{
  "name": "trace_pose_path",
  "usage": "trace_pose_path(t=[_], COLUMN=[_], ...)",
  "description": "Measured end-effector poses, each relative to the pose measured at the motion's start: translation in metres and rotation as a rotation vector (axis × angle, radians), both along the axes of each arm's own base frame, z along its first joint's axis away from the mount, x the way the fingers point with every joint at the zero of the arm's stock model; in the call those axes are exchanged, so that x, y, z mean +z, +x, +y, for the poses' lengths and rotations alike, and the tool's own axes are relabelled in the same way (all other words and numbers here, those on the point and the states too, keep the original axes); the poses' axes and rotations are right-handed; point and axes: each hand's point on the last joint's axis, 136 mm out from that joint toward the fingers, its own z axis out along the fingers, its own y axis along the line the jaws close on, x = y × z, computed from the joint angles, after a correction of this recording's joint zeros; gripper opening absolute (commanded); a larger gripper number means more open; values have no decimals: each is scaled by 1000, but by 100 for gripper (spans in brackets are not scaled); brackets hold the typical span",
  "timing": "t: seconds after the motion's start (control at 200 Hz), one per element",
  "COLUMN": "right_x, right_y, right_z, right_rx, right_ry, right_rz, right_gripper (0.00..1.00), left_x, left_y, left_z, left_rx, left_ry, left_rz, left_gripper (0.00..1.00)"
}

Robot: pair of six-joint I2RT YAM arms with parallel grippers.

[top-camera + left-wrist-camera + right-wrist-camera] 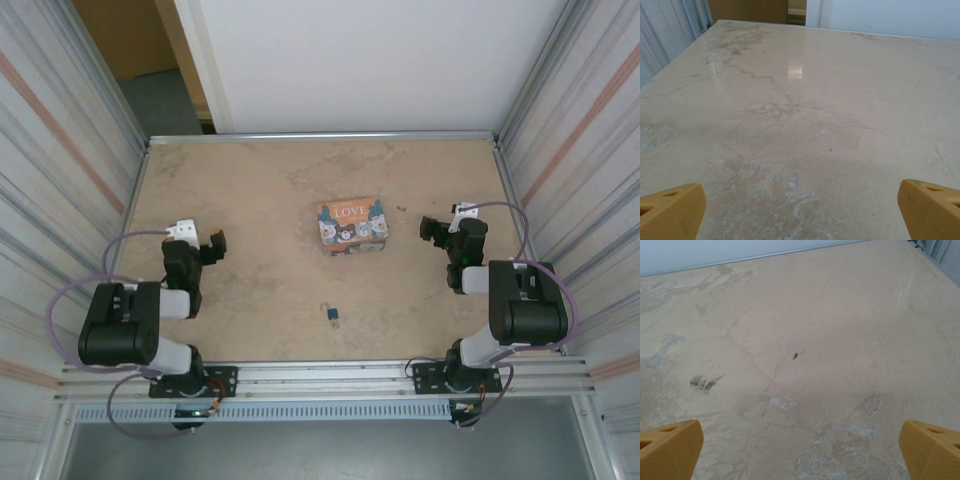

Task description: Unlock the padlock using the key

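A small dark-blue and silver item (332, 313) lies on the table near the front middle. It looks like the padlock, though it is too small to be sure. I cannot make out a key; it is hidden or too small to tell. My left gripper (215, 245) hovers at the left, open and holding nothing, well left of the small item. My right gripper (430, 230) sits at the right, also open and holding nothing. In the left wrist view the left gripper (800, 215) has bare tabletop between its yellow fingertips (670, 210). The right gripper (800, 452) shows the same between its fingertips (932, 447).
An orange printed box marked LOVE (352, 226) stands mid-table between the two grippers. The beige marbled table (260, 190) is bounded by metal walls left, right and at the back. A rail runs along the near edge (320, 375).
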Motion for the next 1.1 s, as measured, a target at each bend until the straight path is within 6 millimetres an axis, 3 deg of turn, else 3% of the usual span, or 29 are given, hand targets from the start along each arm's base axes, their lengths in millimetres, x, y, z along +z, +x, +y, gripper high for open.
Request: trace_pose_path(t=[0.13, 0.381, 0.686, 1.102], right_x=[0, -1, -1, -1], right_y=[0, 0, 0, 0], right_z=[0, 0, 0, 0], right_rx=[0, -1, -1, 0], right_ry=[0, -1, -2, -2], right_rz=[1, 4, 4, 4], right_gripper=[99, 99, 99, 99], left_x=[-7, 16, 2, 1], left_y=[4, 36, 31, 30], left_z=[-4, -23, -24, -25], left_rx=[-28, -99, -109, -111], left_ry=[1, 39, 59, 64], left_rz=[26, 13, 77, 85], left_gripper=[99, 99, 99, 99])
